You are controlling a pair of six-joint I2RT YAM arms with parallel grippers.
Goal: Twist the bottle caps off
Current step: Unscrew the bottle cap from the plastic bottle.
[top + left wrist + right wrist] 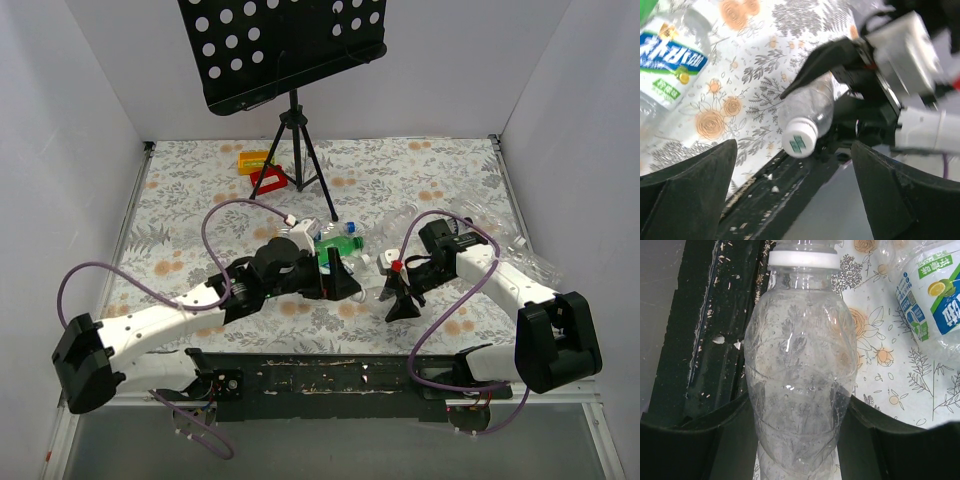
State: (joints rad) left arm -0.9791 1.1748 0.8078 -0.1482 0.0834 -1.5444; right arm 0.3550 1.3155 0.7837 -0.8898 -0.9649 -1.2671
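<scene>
white walls (80,100): smooth, closing in three sides
counter (200,190): matte floral cloth, orange and grey blooms
clear bottle (800,365): thin dimpled plastic, rounded, at the counter's near edge, clamped in the right pincer (797,440)
white cap (799,140): round, on its neck
left pincer (795,200): spread wide, facing the cap, touching nothing
labelled bottle (670,60): blue-white wrap, lying nearby
</scene>
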